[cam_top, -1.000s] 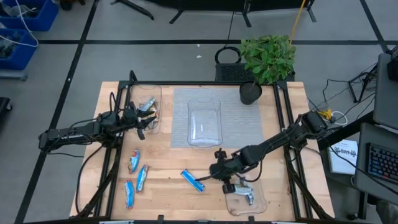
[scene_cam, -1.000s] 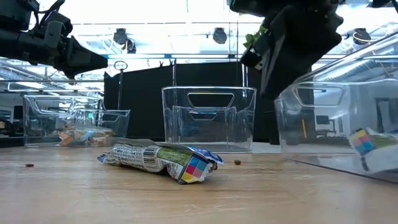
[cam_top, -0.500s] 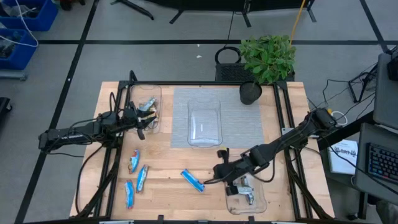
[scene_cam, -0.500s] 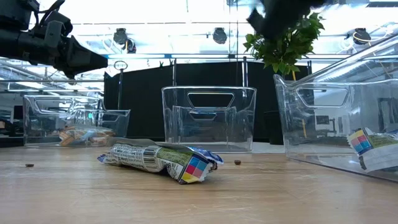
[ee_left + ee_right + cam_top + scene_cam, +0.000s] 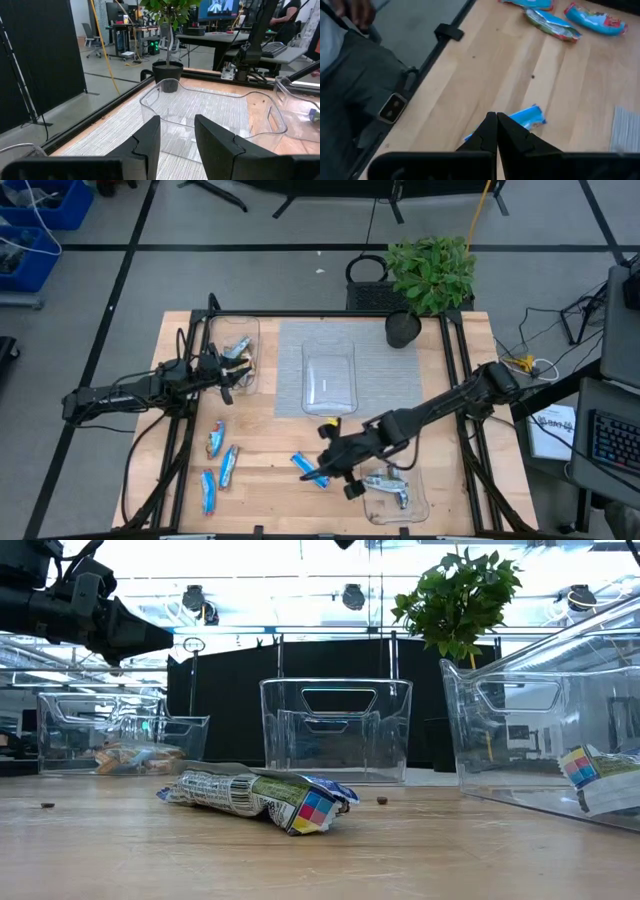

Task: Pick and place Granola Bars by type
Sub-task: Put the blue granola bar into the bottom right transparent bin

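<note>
**Right gripper closed above the lone blue bar; left gripper parted by the far-left tray**

The right gripper (image 5: 322, 463) is seen well above the front middle of the wooden counter (image 5: 280, 430), with its two fingers (image 5: 492, 131) pressed together and nothing held between them. A blue granola bar (image 5: 309, 470) lies flat on the counter directly under the fingertips; in the right wrist view the same bar (image 5: 526, 118) is seen just beyond the closed tips. The tips do not touch the wrapper.

The left gripper (image 5: 226, 375) is held above the counter beside the far-left clear tray (image 5: 213, 340). Its fingers (image 5: 150, 141) are parted with a narrow gap, and nothing is seen between them. Several wrapped bars (image 5: 237, 352) lie inside this tray.

A group of three blue bars (image 5: 217, 463) is placed on the front left part of the counter, well apart from the lone bar. In the front-right tray (image 5: 418, 505) a silver-grey bar (image 5: 388, 487) is lying. The middle tray (image 5: 329, 375) stands on a grey mat (image 5: 395, 380), and a potted plant (image 5: 430, 275) is placed at the far right corner.

In the right wrist view a person's dark clothing (image 5: 350, 95) is visible beyond the counter edge.
</note>
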